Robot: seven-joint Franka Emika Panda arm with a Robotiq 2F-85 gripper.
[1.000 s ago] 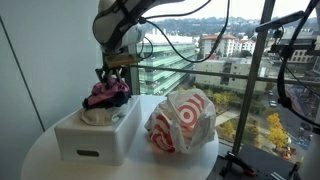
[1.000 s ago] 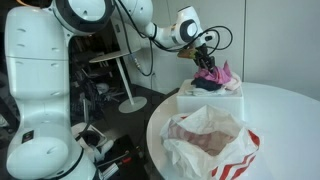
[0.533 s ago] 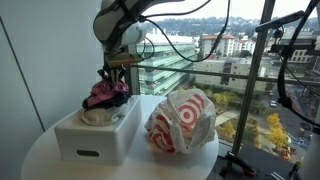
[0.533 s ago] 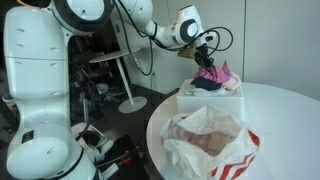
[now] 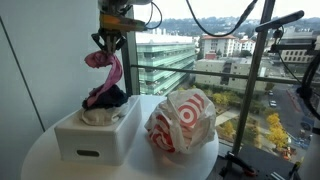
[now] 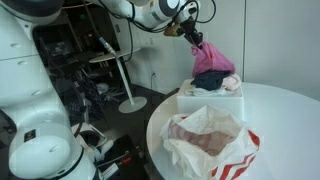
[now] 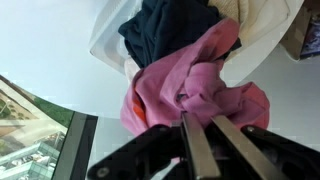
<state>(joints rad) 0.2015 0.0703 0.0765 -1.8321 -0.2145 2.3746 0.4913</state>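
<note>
Pink cloth (image 5: 104, 70) above white round table (image 5: 45, 166)

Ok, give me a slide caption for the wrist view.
Tool shut on pink garment, which hangs over a white box of dark clothing.

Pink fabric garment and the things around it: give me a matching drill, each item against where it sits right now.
Items:
1. pink fabric garment
2. dark navy cloth
3. red-and-white plastic bag
4. white rectangular box

Places:
A. on the round white table, beside the box
B. lying in the box
C. hanging from the shut gripper
D. holding the pile of clothes

Pairs: 1-C, 2-B, 3-A, 4-D
</note>
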